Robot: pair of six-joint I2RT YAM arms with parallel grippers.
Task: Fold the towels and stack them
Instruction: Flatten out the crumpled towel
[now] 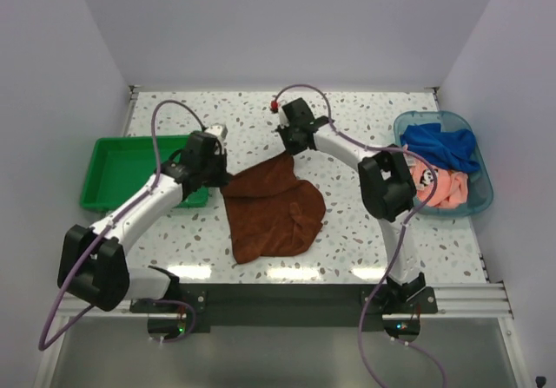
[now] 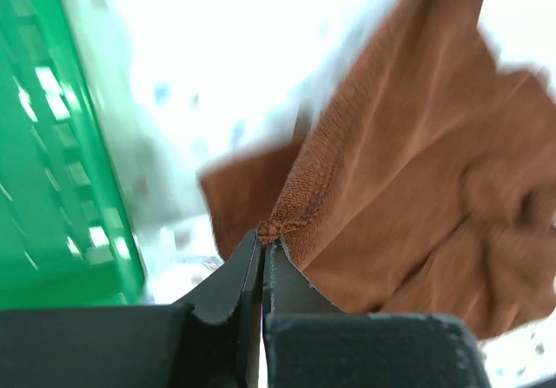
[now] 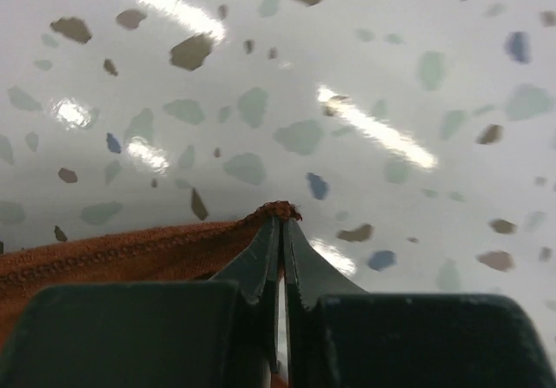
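Terrazzo tabletop (image 1: 373,249), pale walls (image 1: 287,23); left end effector (image 2: 263,236), right end effector (image 3: 280,219) pinch rust-brown towel (image 1: 274,210).

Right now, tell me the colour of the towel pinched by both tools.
The towel is plain rust-brown; the left wrist view shows it best.

— Is it bright?
— Very. The light comes from above. Long white streaks shine on the table (image 3: 382,49) past the right jaws.
— Is anything blurry?
— Yes. By the left jaws, the tray (image 2: 52,145) on their left is smeared. The towel (image 2: 417,188) past them is fuzzy, and the table there is washed out white. The jaw tips look sharp.
— Any shadows?
— Only soft, faint ones.
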